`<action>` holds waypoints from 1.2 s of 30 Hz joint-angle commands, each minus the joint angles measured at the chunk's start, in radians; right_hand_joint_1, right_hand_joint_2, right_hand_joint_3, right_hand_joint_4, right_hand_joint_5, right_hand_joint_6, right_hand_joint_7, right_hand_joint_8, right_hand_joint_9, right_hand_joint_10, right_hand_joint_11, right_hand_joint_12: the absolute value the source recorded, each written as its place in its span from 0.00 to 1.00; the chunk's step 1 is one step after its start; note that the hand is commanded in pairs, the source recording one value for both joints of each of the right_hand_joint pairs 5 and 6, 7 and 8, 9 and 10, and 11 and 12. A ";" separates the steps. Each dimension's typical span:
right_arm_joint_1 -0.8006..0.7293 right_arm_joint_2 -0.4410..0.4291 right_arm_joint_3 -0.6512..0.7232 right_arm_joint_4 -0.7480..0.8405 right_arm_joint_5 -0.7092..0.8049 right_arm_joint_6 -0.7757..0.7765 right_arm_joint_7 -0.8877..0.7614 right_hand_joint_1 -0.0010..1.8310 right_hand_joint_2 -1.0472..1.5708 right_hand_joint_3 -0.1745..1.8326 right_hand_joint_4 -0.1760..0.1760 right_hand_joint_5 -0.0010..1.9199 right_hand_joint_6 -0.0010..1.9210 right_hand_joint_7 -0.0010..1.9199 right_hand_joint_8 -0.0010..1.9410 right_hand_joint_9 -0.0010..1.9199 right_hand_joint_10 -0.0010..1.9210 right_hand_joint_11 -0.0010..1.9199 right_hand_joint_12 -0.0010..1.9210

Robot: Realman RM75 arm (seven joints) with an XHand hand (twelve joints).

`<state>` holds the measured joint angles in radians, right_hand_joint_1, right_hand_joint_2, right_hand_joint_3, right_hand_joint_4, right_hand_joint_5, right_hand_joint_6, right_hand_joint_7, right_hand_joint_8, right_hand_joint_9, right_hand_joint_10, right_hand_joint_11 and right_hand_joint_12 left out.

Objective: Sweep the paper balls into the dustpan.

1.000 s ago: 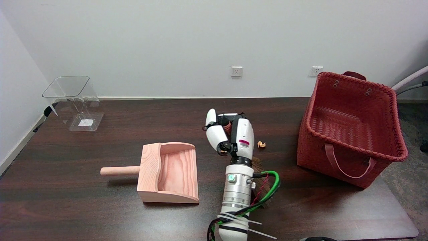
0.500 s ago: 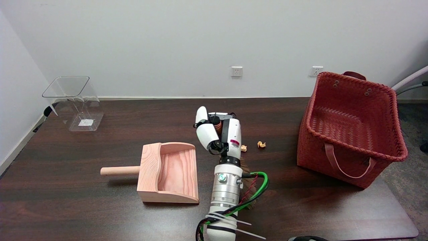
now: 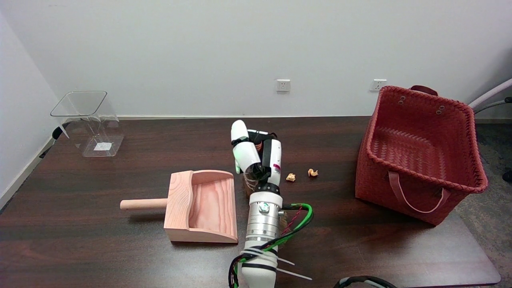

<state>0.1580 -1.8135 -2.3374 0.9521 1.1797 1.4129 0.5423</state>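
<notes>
Right hand (image 3: pixel 256 154) grips a brush handle, fingers curled around it, just beside the right edge of the wooden dustpan (image 3: pixel 200 208). Two paper balls (image 3: pixel 291 177) lie on the dark table (image 3: pixel 120 248) right of the hand, apart from the dustpan.

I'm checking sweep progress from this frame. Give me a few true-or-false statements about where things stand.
1. Two paper balls lie on the table. True.
2. A paper ball is in the dustpan. False: it holds none.
3. The balls lie between the right hand and the basket. True.
4. The dustpan's handle points toward the basket. False: it points left, away from it.
5. The clear bin lies toppled. False: it stands upright.
</notes>
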 commanded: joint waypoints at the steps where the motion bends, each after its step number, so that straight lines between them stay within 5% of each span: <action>1: 0.016 0.003 0.000 0.102 0.117 -0.102 0.225 0.40 1.00 0.24 0.50 1.00 1.00 1.00 0.99 1.00 1.00 1.00 1.00; 23: -0.016 0.082 -0.004 0.358 0.117 -0.173 0.278 0.40 1.00 0.21 0.50 1.00 1.00 1.00 0.99 1.00 1.00 1.00 1.00; 36: -0.093 0.218 0.004 0.613 0.090 -0.169 -0.082 0.40 1.00 0.20 0.50 1.00 1.00 1.00 0.99 1.00 1.00 1.00 1.00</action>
<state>0.1328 -1.7305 -2.3409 1.3052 1.3010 1.2522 0.7285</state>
